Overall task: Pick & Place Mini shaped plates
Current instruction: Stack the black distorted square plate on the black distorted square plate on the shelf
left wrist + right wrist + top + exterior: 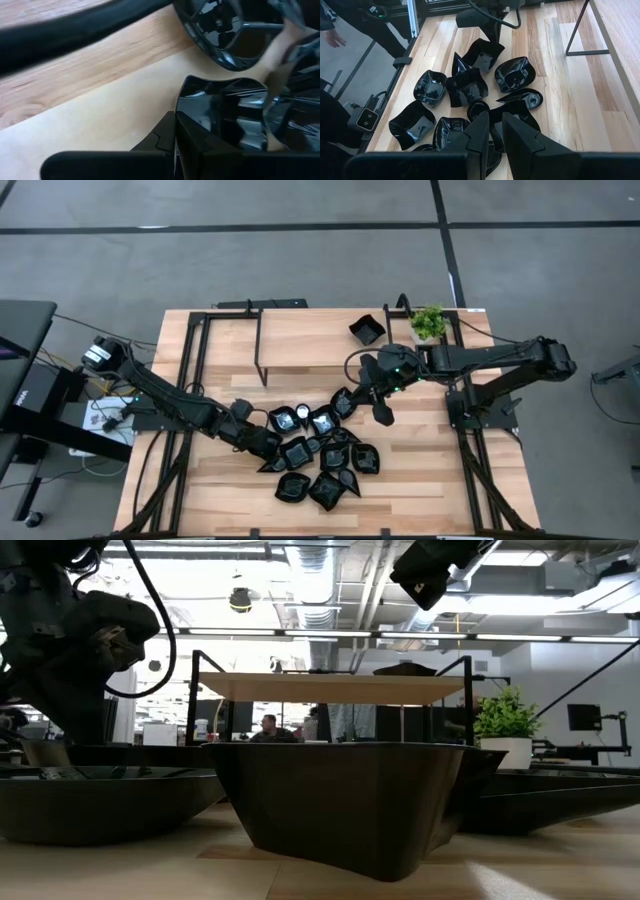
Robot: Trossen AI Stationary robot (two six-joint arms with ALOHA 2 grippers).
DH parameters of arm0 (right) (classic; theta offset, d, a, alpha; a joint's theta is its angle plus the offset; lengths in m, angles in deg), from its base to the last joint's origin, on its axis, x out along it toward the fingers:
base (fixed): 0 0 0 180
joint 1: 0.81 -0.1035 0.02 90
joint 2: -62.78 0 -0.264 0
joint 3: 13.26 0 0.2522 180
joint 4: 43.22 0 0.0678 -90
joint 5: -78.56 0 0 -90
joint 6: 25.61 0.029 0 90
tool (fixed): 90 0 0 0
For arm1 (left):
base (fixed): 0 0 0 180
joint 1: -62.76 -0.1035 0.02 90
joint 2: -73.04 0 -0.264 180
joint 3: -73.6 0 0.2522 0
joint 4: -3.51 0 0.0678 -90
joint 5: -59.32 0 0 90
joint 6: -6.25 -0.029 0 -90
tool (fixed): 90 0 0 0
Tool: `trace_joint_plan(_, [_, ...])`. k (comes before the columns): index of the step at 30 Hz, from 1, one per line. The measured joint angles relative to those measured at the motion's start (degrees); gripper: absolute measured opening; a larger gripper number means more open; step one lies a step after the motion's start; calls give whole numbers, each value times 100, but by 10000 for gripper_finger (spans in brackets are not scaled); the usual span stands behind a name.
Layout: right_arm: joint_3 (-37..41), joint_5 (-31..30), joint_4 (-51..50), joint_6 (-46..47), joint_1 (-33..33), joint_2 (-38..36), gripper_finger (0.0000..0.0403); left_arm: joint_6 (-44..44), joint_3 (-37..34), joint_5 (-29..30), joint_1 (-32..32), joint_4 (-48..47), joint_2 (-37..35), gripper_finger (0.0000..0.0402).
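The left tool [268, 446] is clamped on the rim of one of the mini shaped plates [322, 462] piled at lower centre of the desk [300, 340]; the glossy rim could slip or drag neighbouring plates. The right tool [383, 412], jaws narrowly parted and empty, hangs above the pile.

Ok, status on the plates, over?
Left gripper shut on rim of a black plate, left edge of the pile. Right gripper slightly open, empty, above the pile. Neighbouring plates crowd the held one.
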Motion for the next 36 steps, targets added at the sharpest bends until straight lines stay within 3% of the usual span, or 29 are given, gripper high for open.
trace_joint_plan(21, [-2, 0, -2, 0, 0, 0, 50, -181, 0, 86, 0, 11, -1058, 7])
trace_joint_plan(36, [-2, 0, 217, 0, 0, 0, 50, -952, 0, 976, -13, 734, -1909, 7])
